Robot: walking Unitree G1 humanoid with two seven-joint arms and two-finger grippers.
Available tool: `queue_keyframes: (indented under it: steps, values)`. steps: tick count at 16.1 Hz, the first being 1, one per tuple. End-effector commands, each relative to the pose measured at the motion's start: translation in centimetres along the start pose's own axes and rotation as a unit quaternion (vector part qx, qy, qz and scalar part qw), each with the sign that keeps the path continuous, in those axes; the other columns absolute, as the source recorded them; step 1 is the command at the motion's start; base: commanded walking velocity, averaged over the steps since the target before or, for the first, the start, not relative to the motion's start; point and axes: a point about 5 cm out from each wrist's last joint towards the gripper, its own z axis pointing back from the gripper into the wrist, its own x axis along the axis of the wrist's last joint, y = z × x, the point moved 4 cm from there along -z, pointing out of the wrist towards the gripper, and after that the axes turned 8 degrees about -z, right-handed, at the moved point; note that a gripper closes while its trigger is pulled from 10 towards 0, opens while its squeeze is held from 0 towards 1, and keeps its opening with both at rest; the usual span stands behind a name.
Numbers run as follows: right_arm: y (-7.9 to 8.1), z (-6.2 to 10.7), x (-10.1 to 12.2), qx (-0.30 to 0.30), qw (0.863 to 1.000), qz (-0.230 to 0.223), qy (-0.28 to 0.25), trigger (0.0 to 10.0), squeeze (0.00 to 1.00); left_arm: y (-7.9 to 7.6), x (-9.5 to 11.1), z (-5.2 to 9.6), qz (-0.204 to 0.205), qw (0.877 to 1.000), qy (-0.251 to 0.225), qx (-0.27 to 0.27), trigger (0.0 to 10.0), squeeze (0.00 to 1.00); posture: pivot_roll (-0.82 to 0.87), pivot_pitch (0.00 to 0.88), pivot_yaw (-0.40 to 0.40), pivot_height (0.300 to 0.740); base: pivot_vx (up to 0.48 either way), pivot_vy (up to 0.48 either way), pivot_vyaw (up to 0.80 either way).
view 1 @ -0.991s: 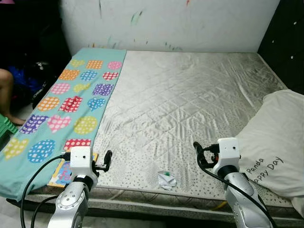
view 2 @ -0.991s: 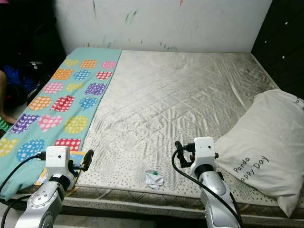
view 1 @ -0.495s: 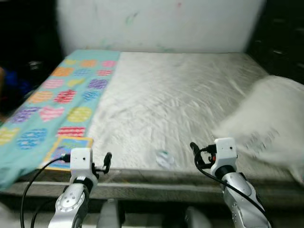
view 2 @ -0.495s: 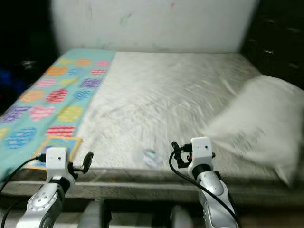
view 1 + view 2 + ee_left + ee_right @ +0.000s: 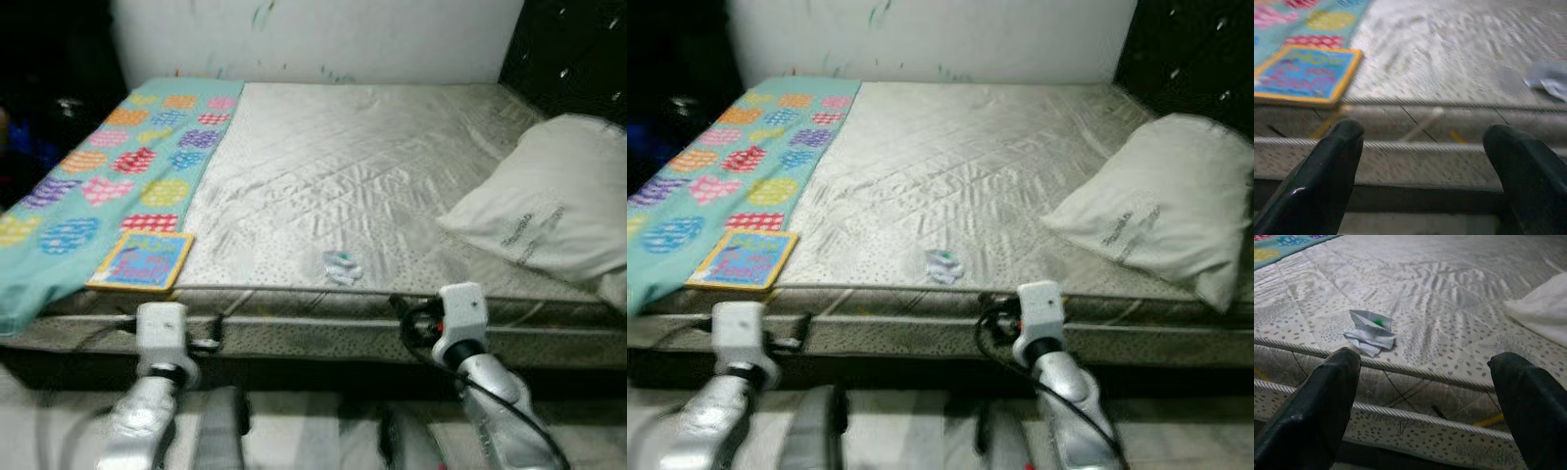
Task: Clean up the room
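A crumpled white paper scrap with a green spot (image 5: 341,265) lies on the bare grey mattress (image 5: 323,166) near its front edge. It appears close ahead between my right gripper's fingers (image 5: 1371,331). A picture book with a yellow border (image 5: 143,260) rests on the front end of the teal heart-patterned blanket (image 5: 108,166). My left gripper (image 5: 1422,129) is open and empty, low in front of the mattress side, below the book (image 5: 1303,76). My right gripper (image 5: 1425,357) is also open and empty, just short of the mattress edge.
A white pillow with printed text (image 5: 549,201) lies on the right side of the bed. A paint-marked white wall (image 5: 313,39) stands behind the bed, with dark areas at both sides. The mattress side (image 5: 921,333) faces me at gripper height.
The whole view has shifted: I have backed away from the bed and sit lower. Both grippers, earlier over the mattress edge, are now in front of its side. The book is now fully in view.
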Motion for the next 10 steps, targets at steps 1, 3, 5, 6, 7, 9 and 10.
queue_keyframes:
  steps: [1, 3, 5, 6, 7, 9, 10]
  values:
    - [0.07, -0.28, 0.84, 0.003, 1.000, -0.001, -0.013, 10.0, 0.00, 0.48, 0.72, -0.27, -0.008, 1.000, -0.011, 0.007, 10.0, 0.00, -0.10, 0.000, -0.005, 0.575, 0.000, 0.000, 0.00]
    - [0.44, -0.33, 1.11, 0.017, 1.000, 0.009, -0.019, 10.0, 0.00, 0.52, 0.71, -0.26, -0.007, 1.000, -0.012, 0.009, 10.0, 0.00, -0.10, 0.000, -0.006, 0.575, 0.000, 0.000, 0.00]
    - [0.80, -0.29, 1.27, 0.027, 0.999, 0.014, -0.023, 10.0, 0.00, 0.41, 0.89, -0.26, 0.000, 1.000, -0.017, 0.005, 10.0, 0.00, -0.10, 0.000, -0.009, 0.575, 0.000, 0.000, 0.40]
    - [0.95, -0.27, 1.29, 0.030, 0.999, 0.011, -0.023, 10.0, 0.00, 0.37, 0.96, -0.25, 0.003, 1.000, -0.020, 0.003, 10.0, 0.00, -0.10, 0.000, -0.009, 0.575, 0.000, 0.000, 0.79]
    - [0.96, -0.28, 1.25, 0.031, 0.999, 0.008, -0.023, 10.0, 0.00, 0.36, 0.96, -0.25, 0.004, 1.000, -0.021, 0.002, 10.0, 0.00, -0.10, 0.000, -0.009, 0.575, 0.000, 0.000, 0.00]
    - [0.94, -0.25, 1.27, 0.033, 0.999, 0.003, -0.023, 10.0, 0.00, 0.28, 1.10, -0.19, 0.008, 1.000, -0.024, -0.001, 10.0, 0.00, -0.10, 0.000, -0.010, 0.575, 0.000, 0.000, 0.00]
    - [0.96, -0.25, 1.28, 0.034, 0.999, 0.005, -0.024, 10.0, 0.00, 0.25, 1.11, -0.20, 0.008, 1.000, -0.025, -0.002, 10.0, 0.00, -0.10, 0.000, -0.010, 0.575, 0.000, 0.000, 0.00]
